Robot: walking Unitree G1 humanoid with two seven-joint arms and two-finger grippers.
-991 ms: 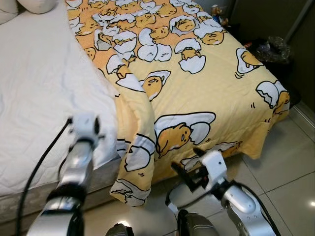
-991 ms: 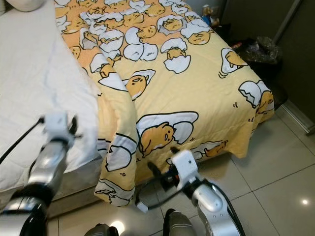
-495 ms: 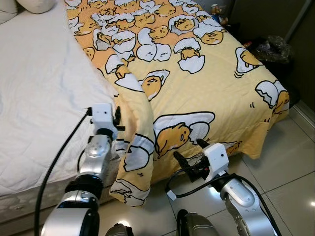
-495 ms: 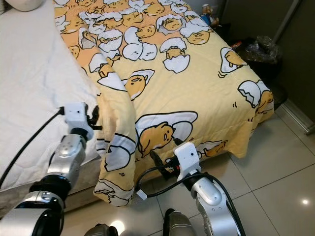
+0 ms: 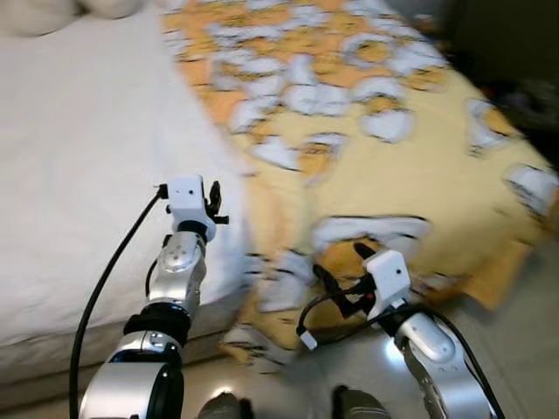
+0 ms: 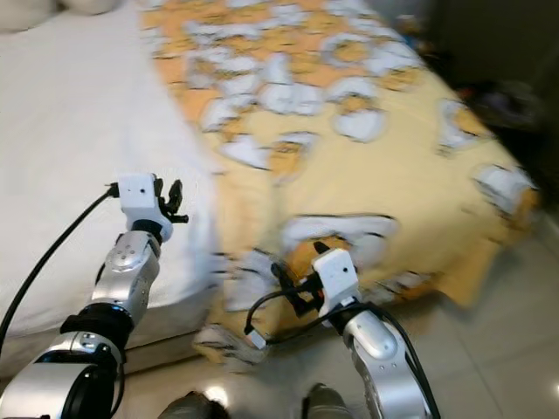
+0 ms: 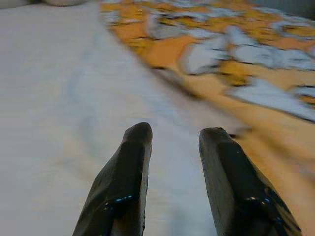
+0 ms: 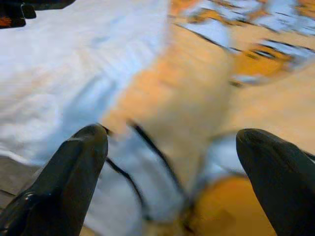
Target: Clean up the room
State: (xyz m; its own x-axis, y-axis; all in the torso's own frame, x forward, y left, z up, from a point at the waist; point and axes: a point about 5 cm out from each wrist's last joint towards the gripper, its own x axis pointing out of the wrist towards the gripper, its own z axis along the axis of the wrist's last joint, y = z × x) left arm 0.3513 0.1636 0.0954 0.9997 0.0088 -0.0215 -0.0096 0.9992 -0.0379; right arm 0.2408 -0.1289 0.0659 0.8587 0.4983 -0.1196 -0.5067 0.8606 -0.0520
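Bedding takes up most of the head views, blurred as they are: a white mattress cover [image 5: 79, 175] spreads over the robot's left half of the bed, with pale pillows [image 5: 61, 10] at its far corner, and a yellow blanket [image 5: 410, 148] printed with white egg shapes lies over the right half, its near edge folded and drooping over the bedside toward the floor. The left gripper [image 5: 212, 202] is raised over the white cover, near the bed's front edge and just beside the blanket's folded border; in the left wrist view its two black fingers [image 7: 123, 182] stand a little apart with nothing between them, pointing along the seam where white cover meets yellow blanket [image 7: 256, 64]. A black cable [image 5: 105, 279] loops from that wrist down past the silver forearm. Further right, the right gripper [image 5: 336, 281] hangs low in front of the bedside, close to the drooping blanket fold [image 5: 279, 288]; in the right wrist view its fingers [image 8: 74, 172] are spread wide and hold nothing, with the hanging blanket [image 8: 197, 98] ahead of them, though blur hides whether the tips touch the cloth. Glossy floor tiles [image 5: 524, 305] show at the right beyond the blanket's corner, and a dark, unreadable mass [image 5: 524, 87] sits at the far right of the bed
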